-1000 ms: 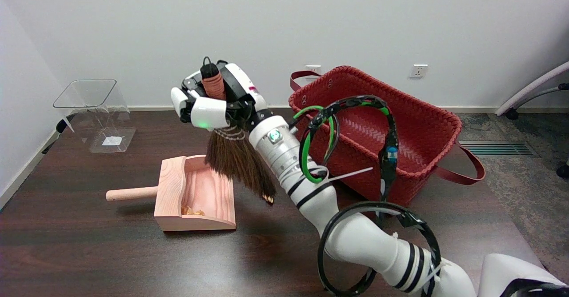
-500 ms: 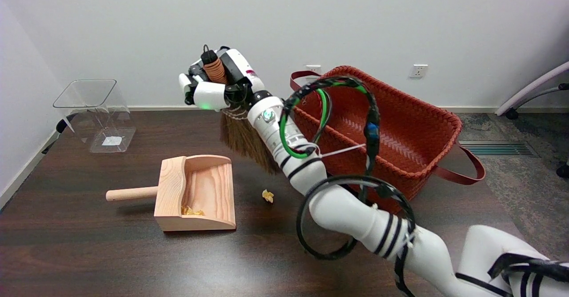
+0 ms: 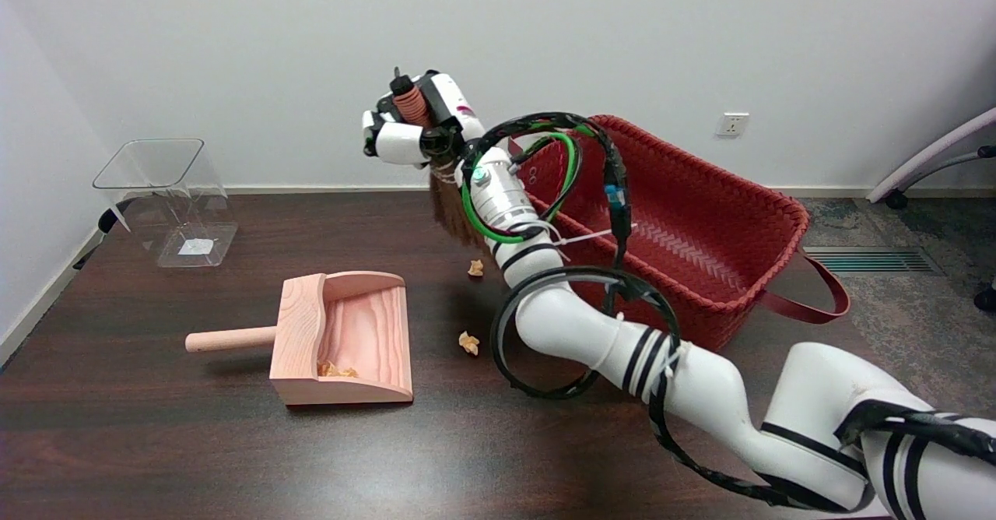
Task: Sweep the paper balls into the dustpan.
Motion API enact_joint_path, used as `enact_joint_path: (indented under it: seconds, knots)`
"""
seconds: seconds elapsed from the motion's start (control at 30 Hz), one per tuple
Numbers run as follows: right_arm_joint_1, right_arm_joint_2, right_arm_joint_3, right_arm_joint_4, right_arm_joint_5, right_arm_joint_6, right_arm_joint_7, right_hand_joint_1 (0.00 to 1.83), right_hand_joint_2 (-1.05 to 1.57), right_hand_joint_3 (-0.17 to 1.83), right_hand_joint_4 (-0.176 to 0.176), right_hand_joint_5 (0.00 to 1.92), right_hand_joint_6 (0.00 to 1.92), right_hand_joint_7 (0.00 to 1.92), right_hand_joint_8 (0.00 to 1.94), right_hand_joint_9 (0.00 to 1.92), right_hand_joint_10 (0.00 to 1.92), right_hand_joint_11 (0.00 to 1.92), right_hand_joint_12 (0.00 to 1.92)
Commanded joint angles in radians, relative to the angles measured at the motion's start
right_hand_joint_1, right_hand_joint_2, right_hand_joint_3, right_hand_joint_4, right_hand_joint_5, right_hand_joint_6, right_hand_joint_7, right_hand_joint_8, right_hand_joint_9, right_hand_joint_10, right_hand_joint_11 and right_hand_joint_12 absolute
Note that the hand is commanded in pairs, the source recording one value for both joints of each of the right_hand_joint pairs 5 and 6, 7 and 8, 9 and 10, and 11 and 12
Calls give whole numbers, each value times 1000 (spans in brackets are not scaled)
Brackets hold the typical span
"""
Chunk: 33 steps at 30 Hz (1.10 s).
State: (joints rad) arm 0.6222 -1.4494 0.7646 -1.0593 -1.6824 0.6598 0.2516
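Observation:
My right hand (image 3: 412, 127) grips the handle of a small brown broom (image 3: 451, 212), held up in the air near the table's far side; its bristles hang down beside my forearm, clear of the table. A wooden dustpan (image 3: 346, 341) with a round handle to the left lies on the dark table, with crumpled paper (image 3: 336, 369) inside near its front lip. Two small paper balls lie on the table to the right of the dustpan: one (image 3: 468, 342) nearer, one (image 3: 475, 268) farther back below the bristles.
A red woven basket (image 3: 700, 224) with handles stands at the back right, close behind my arm. A clear plastic container (image 3: 167, 197) sits at the back left. Cables loop around my forearm (image 3: 560, 302).
My right hand has moved the broom a little to the right and back, off the dustpan. That uncovered the two paper balls on the table.

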Motion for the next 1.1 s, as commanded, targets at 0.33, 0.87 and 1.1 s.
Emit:
enact_joint_path:
  seconds: [0.33,0.87,1.1]
  knots:
    - [43,16,-6,337,-30,129,233,1073,681,1280,0,1920,1920,1920,1920,1920,1920,1920,1920]
    - [-31,25,-13,239,94,115,252,1069,639,1314,0,1920,1920,1920,1920,1920,1920,1920,1920]
    - [-84,15,-14,131,202,59,252,1069,646,1302,0,1920,1920,1920,1920,1920,1920,1920,1920]
